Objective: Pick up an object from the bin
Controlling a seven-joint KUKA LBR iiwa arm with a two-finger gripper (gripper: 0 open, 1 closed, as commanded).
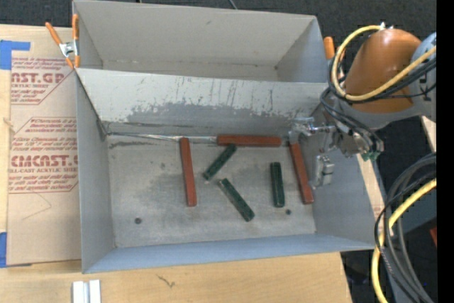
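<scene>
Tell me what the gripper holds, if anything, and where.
Cannot tell: the gripper hangs by the right wall beside a red-brown stick, but no grip shows.

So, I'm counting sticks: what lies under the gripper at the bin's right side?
A red-brown stick lies along the right wall, its far end by the gripper. A dark green stick lies uncovered beside it. Whatever is right under the gripper is covered.

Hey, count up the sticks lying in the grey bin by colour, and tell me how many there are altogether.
Red-brown sticks: 3
Dark green sticks: 3
Total: 6
</scene>
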